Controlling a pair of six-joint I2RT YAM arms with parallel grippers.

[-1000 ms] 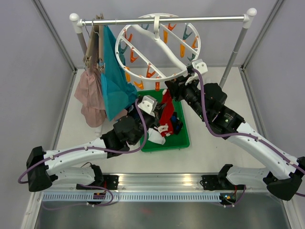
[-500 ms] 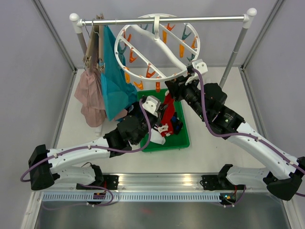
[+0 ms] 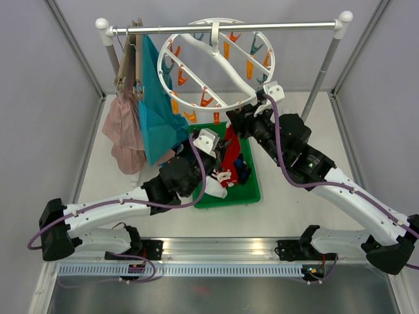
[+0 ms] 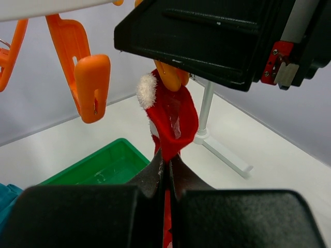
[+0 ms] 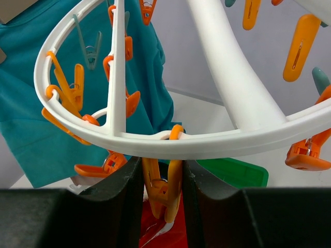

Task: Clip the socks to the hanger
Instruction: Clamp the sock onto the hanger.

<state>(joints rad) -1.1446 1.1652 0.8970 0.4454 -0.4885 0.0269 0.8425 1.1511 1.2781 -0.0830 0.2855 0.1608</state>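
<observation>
Left wrist view: the left gripper (image 4: 165, 159) has its jaws pressed fully together on the upper part of a red sock (image 4: 173, 121), whose top stands up from the fingers with its white end at the top left. The sock's top reaches the mouth of an orange clip (image 4: 170, 76); whether the clip has bitten on it cannot be told. From the right wrist, the right gripper (image 5: 162, 175) stands partly open with a finger pressed on each side of that clip (image 5: 165, 199), just under the hanger (image 5: 217, 144) rim. Seen from above, the hanger (image 3: 216, 62) hangs tilted from the rail (image 3: 288, 27) at the far side, and both grippers meet below its near edge, over the far end of the green tray (image 3: 252, 190). More socks (image 3: 241, 171) lie in the tray. A teal cloth (image 3: 154, 118) and a pink garment (image 3: 124, 131) hang at the left end of the rail.
</observation>
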